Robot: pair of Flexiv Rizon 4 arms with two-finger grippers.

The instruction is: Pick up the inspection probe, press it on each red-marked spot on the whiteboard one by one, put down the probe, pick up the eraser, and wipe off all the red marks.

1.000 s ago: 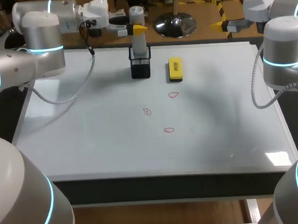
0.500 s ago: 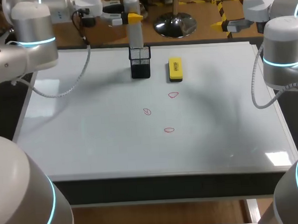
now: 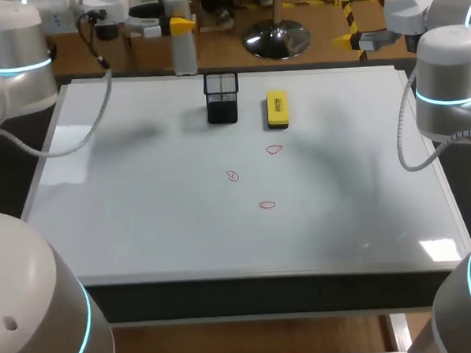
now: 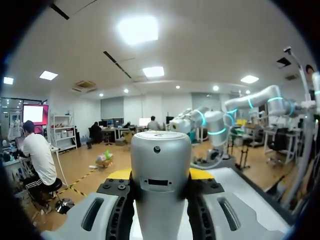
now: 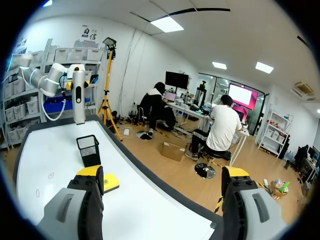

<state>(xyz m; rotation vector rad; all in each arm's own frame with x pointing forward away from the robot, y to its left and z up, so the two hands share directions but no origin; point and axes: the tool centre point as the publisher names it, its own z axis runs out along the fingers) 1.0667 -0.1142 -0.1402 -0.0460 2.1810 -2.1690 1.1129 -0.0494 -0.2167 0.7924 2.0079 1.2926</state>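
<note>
**Head view, near to far.** Three red marks [image 3: 268, 205] lie close together on the whiteboard tabletop [image 3: 143, 229], a little right of its middle. Beyond them the yellow eraser [image 3: 277, 109] lies flat. The black mesh holder [image 3: 221, 98] stands just beside it, on its left. Farthest, at the back edge and just left of the holder, my left end effector [image 3: 179, 25] carries the grey probe [image 3: 184, 54] upright. Its lower end clears the surface.

**Left wrist view.** This view alone shows the grip: the probe's rounded body fills the gap, and both yellow-tipped fingers [image 4: 120, 174] press its sides, so the left end effector is clamped on the probe.

**Right wrist view.** My right end effector [image 5: 162, 172] has its fingers spread wide, a spacing the head view does not resolve. Past one finger this view gives the eraser, then the holder, and farthest the probe hanging upright in my left arm. Two of the marks show on the board.
</note>
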